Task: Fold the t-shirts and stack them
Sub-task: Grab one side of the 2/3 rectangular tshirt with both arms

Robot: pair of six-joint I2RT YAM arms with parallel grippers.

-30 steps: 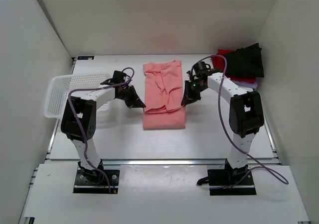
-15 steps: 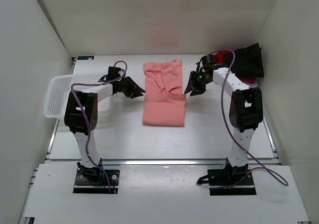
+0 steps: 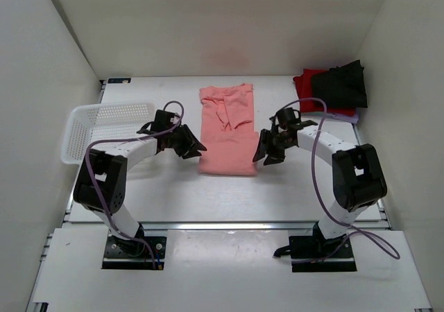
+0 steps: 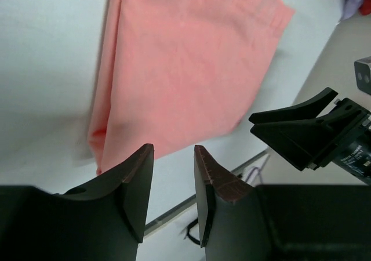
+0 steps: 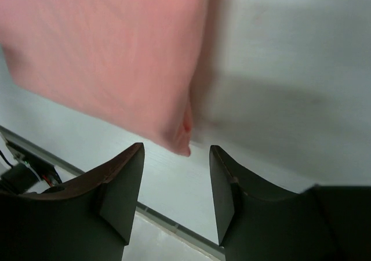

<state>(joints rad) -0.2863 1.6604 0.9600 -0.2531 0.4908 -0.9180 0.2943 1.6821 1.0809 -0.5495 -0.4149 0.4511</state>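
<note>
Jaws spread and empty, the left gripper (image 3: 197, 147) and right gripper (image 3: 262, 152) flank the salmon-pink t-shirt (image 3: 227, 135) lying between them, each just beside a near corner. A clean fold likely needs both corners pinched level and carried forward together, without one side leading.

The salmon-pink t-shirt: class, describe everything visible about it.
The salmon-pink t-shirt is soft cloth folded into a long rectangle, flat on the white table. Its far half carries wrinkled folds; its near half is smooth. The open left pincer and right pincer flank its near corners, neither gripping it.
</note>
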